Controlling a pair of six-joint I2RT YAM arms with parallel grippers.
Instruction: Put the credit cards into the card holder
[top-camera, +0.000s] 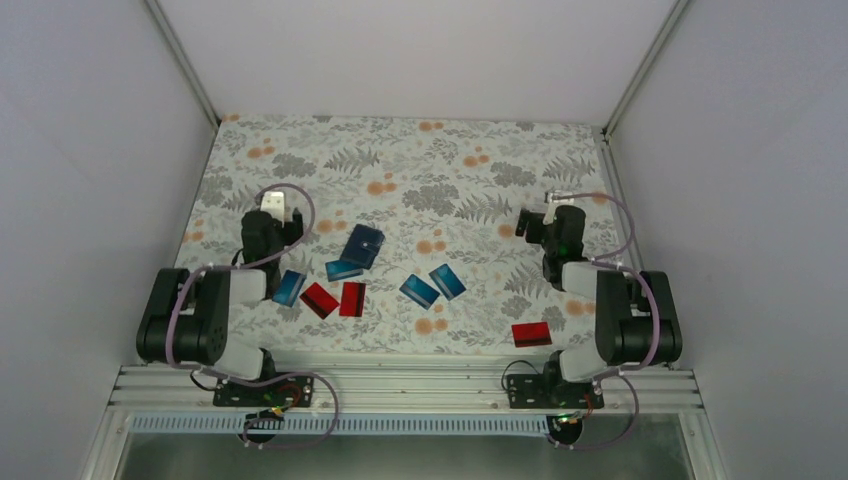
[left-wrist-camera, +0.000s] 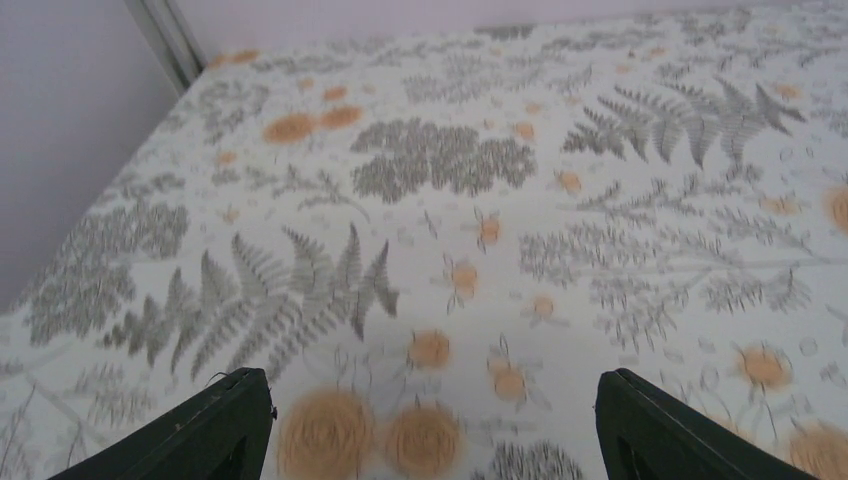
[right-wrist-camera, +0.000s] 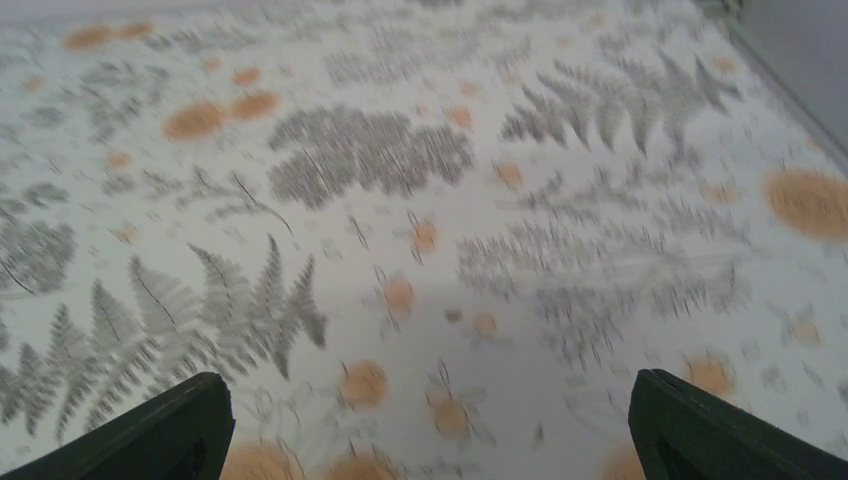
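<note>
7 thin plastic credit cards lie flat on the fern-patterned desk: 4 blue, 3 red. 1 dark navy folding card holder lies left of centre, just beside 1 blue card. Left claw and right claw: both open, empty.

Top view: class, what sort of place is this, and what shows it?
Likely a robot test booth, not a home or shop: plain white walls box in a fern-print table, two arms are bolted to a metal rail, and cards lie scattered.
</note>
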